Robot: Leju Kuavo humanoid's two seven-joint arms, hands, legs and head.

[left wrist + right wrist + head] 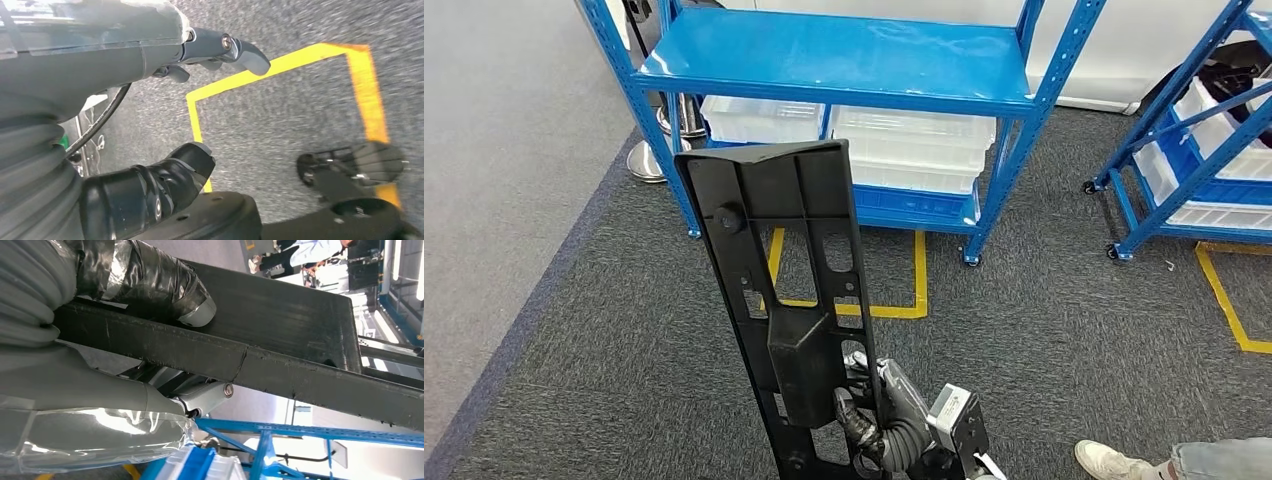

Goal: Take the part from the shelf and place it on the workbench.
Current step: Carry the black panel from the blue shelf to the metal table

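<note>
A long black plastic part (789,300) with cut-outs stands upright in front of me in the head view, held clear of the floor. My right hand (894,420) grips its lower end from the right side. In the right wrist view the thick thumb (150,285) presses on the part's (300,330) flat face, with the fingers (200,397) under its edge. In the left wrist view my left hand (125,60) hangs above the carpet, fingers (240,50) spread and holding nothing.
A blue shelf (844,60) with a bare top board and white bins (904,145) below stands straight ahead. A second blue rack (1194,150) is at the right. Yellow floor tape (919,290) marks the carpet. A person's shoe (1114,462) is at the lower right.
</note>
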